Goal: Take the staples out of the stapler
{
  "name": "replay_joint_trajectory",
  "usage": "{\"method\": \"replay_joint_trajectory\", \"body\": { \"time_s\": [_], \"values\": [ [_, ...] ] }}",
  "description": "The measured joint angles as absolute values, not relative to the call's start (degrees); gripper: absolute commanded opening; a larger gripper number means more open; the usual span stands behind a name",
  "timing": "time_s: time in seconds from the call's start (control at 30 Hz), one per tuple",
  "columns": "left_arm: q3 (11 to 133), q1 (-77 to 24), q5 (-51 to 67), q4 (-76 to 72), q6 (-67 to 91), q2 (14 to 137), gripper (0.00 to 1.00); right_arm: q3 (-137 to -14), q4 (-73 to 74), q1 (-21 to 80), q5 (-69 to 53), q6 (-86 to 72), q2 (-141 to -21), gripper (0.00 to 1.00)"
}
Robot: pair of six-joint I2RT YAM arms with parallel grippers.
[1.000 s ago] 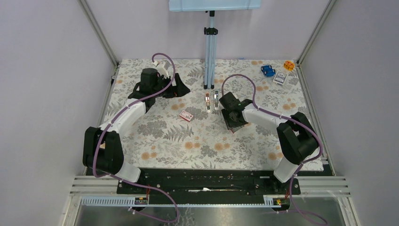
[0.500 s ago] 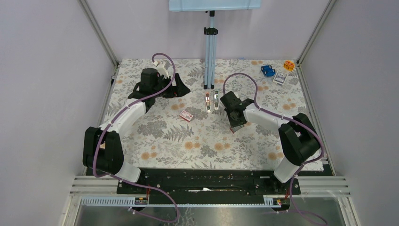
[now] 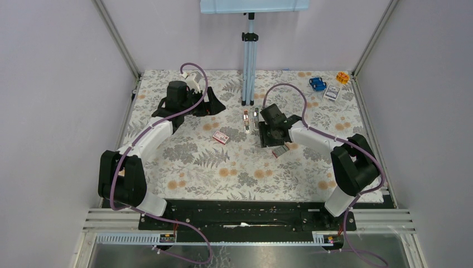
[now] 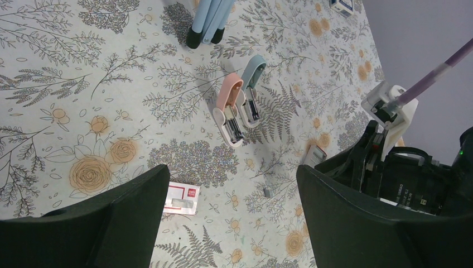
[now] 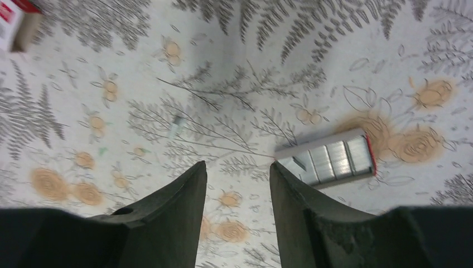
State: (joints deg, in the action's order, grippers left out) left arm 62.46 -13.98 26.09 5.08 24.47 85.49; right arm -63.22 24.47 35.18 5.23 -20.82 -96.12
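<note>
Two mini staplers lie open side by side on the floral mat, one pink (image 3: 246,121) (image 4: 230,109) and one blue-grey (image 3: 256,118) (image 4: 252,88). A tiny silvery strip of staples (image 4: 267,191) (image 5: 176,125) lies loose on the mat near them. My right gripper (image 3: 266,137) (image 5: 237,167) is open and empty, hovering over the mat just beside that strip. My left gripper (image 3: 216,106) (image 4: 231,181) is open and empty, held above the mat left of the staplers.
A small red box (image 3: 221,137) (image 4: 182,198) (image 5: 12,19) lies left of the staplers. A small grey box (image 3: 280,150) (image 5: 329,159) holding rows of staples lies by my right gripper. A tripod pole (image 3: 249,67) stands behind. Small items (image 3: 326,86) sit at the far right corner.
My right gripper has moved left and a little away from the grey box, which now lies uncovered on the mat. The left arm has not moved.
</note>
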Motion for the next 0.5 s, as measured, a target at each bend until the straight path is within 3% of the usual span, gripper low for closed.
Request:
{"method": "replay_joint_trajectory", "body": {
  "time_s": [0.17,0.5],
  "values": [
    [62.46,-13.98,26.09,5.08,24.47,85.49,0.88,-66.28,22.74,35.97,2.94,-24.27,-98.45,0.58],
    [62.46,-13.98,26.09,5.08,24.47,85.49,0.88,-71.26,22.04,40.47,2.98,-29.78,-106.76,0.52]
  ]
}}
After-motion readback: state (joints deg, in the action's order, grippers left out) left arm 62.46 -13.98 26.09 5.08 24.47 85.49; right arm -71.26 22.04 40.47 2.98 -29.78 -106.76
